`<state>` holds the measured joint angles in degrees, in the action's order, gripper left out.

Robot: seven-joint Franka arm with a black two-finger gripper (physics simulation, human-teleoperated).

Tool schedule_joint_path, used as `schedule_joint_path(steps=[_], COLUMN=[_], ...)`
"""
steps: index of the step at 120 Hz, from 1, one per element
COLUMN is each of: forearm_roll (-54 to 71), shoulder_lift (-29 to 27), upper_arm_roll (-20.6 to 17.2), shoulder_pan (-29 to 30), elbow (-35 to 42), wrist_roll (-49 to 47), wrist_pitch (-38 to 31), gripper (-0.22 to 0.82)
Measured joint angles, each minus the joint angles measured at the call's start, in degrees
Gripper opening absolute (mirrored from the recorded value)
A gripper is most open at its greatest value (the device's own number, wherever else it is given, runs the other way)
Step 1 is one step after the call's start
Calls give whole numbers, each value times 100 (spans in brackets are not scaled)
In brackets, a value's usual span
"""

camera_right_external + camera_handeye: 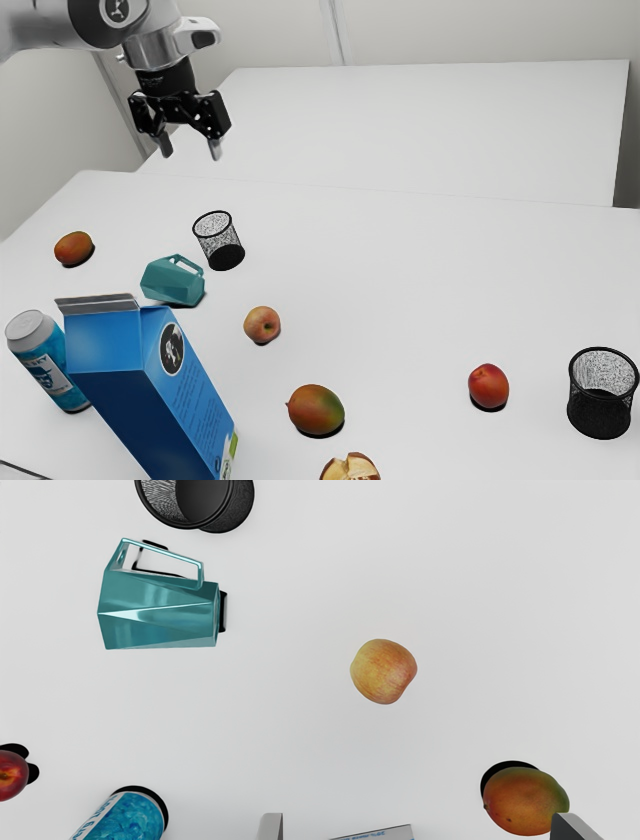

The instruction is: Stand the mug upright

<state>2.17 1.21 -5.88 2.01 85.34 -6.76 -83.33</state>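
The mug (pixel 160 627) lies sideways (teal, faceted).

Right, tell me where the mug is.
The teal mug lies on its side in the exterior view's left half, between the black mesh cup and the top of the blue carton, its handle on the mesh cup's side.

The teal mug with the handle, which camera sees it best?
The wrist view: it looks down on the faceted teal mug, showing its long side and handle up close. The exterior view shows it smaller, tipped on its side.
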Motion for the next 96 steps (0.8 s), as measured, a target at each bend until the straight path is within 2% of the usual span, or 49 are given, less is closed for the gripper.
schedule_joint_path(steps=[27,50,96], forearm_roll=[-5,-9,-110], shoulder_lift=[-152,-416,-432], upper_arm_roll=[9,205,318], shoulder_pan=[-13,-168,902], elbow=[129,344,399], wrist_roll=[13,89,550], wrist_pitch=[-1,13,126], gripper=[58,58,58])
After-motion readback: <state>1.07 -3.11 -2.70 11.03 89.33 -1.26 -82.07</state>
